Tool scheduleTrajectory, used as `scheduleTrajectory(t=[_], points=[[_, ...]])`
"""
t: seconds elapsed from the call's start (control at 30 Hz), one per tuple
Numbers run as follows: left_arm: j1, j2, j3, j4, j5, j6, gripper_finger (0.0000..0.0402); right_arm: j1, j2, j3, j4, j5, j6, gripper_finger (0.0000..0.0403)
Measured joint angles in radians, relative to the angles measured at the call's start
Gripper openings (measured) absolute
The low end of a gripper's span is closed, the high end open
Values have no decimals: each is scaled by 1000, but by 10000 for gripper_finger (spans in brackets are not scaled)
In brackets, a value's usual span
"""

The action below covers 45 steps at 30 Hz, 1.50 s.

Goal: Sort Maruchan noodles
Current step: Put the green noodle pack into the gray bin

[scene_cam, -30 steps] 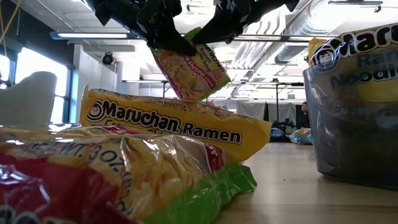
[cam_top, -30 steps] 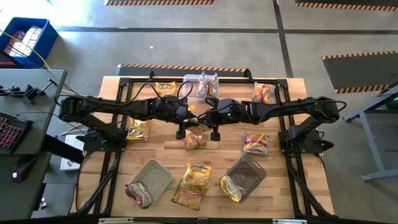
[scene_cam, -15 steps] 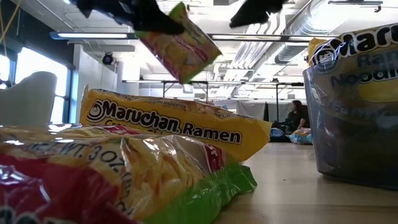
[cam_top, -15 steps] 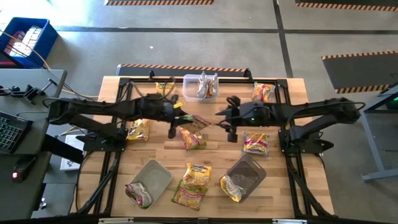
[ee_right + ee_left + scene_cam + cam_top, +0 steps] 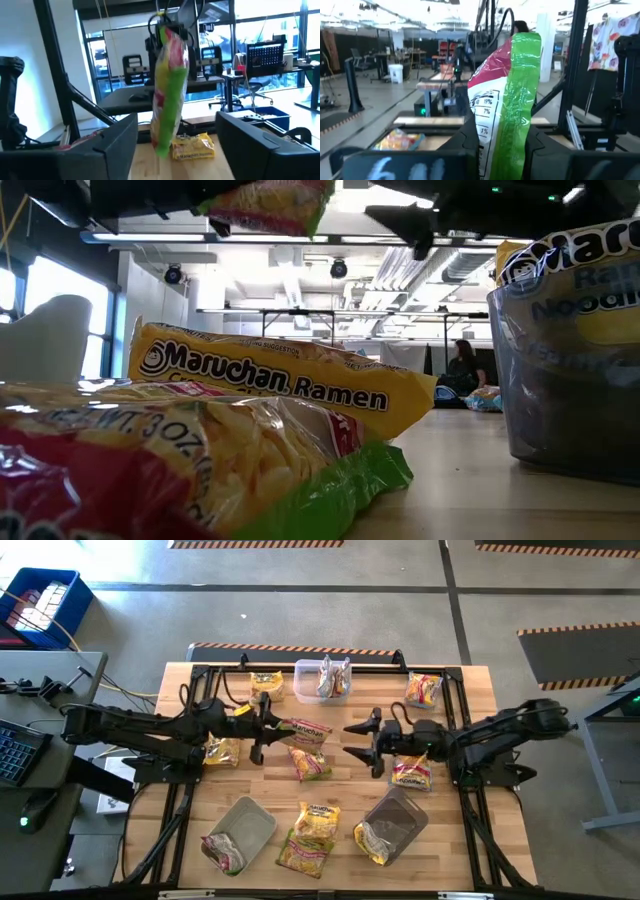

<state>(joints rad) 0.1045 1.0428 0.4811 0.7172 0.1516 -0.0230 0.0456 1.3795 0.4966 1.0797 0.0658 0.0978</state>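
Your left gripper [image 5: 262, 733] is clamped on a pink and green noodle packet [image 5: 306, 731], holding it in the air above the table [image 5: 455, 830]; the packet sticks out from its fingertips toward your right arm. Just beside that gripper on its outer side a yellow packet [image 5: 222, 750] lies flat, and another packet [image 5: 312, 763] lies under the held one. Behind it, at the far edge, sits a yellow packet [image 5: 266, 683] next to a clear tub [image 5: 308, 678] with packets standing in it. Your right gripper [image 5: 372, 743] faces the held packet with fingers spread wide, gripping nothing, a clear gap between them. A yellow and pink packet [image 5: 411, 771] lies right beside that gripper. More packets and two tubs lie nearer the front edge
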Motion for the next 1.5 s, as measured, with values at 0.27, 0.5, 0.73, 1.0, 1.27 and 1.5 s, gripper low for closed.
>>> scheduleTrajectory(t=[0.27,0.5,0.73,1.0,1.27,1.5], points=[[-11,0,35,21,3,34,44,0,167,209,-22,-2,-37,283],[-14,0,35,54,3,60,44,0,261,344,-78,-5,-51,283],[-14,-1,36,74,3,61,44,1,314,403,-119,-6,-65,228],[-14,-17,36,59,-15,-66,76,1,315,405,-120,34,-168,87],[-13,-97,37,-173,-59,-216,148,3,314,405,-199,146,-380,84],[-13,-158,38,-389,-82,-410,198,43,298,405,-309,372,-684,94]])
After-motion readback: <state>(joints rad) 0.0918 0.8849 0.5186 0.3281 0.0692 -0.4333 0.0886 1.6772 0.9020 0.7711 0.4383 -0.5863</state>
